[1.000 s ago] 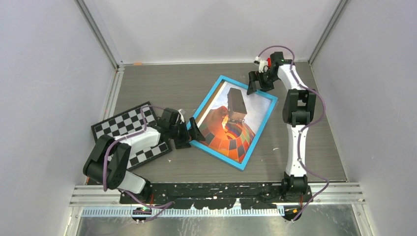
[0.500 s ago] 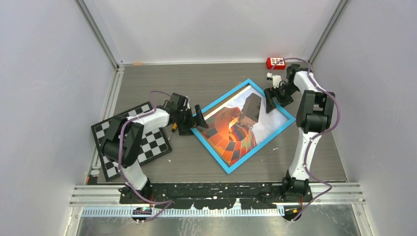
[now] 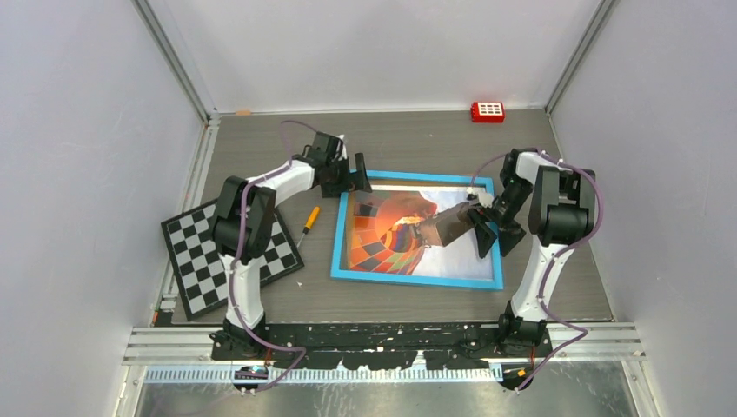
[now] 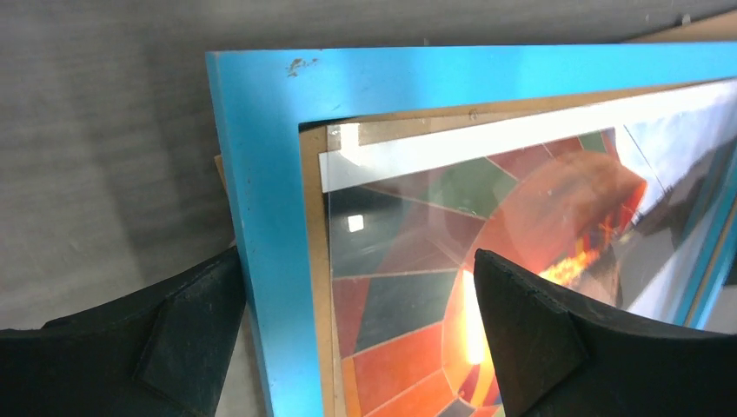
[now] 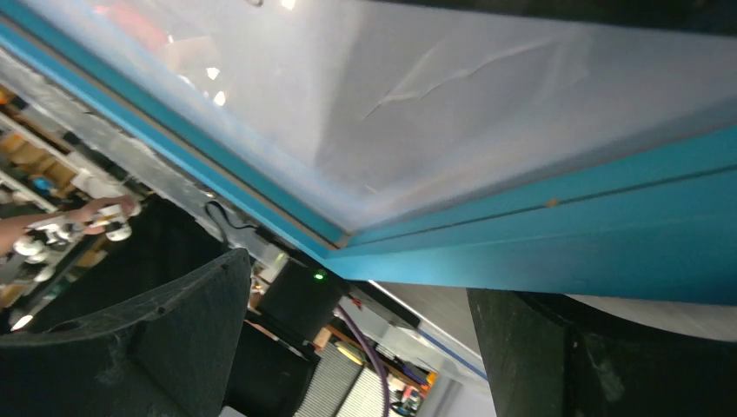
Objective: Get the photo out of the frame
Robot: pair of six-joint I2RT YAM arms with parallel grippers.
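Note:
The frame point(image 3: 417, 280) with its bright-blue border lies flat, face up, square to the table edges. Inside it the photo point(image 3: 391, 234) of an orange-red balloon shows behind glass. My left gripper point(image 3: 355, 174) is at the frame's far left corner. It is open and straddles the blue border point(image 4: 261, 174): one finger point(image 4: 174, 339) outside the frame, the other point(image 4: 539, 339) above the photo point(image 4: 487, 208). My right gripper point(image 3: 483, 233) is open at the frame's right edge. In the right wrist view that blue edge point(image 5: 608, 234) crosses above the wide-apart jaws point(image 5: 356, 347).
A black-and-white chequered board point(image 3: 222, 252) lies to the left, under the left arm. An orange-handled screwdriver point(image 3: 308, 224) rests between the board and the frame. A red block point(image 3: 488, 111) sits at the back right by the wall. Grey walls close three sides.
The frame has turned clockwise in the overhead view and now lies square to the table. The left gripper swung to the far left corner, the right gripper came nearer along the right edge.

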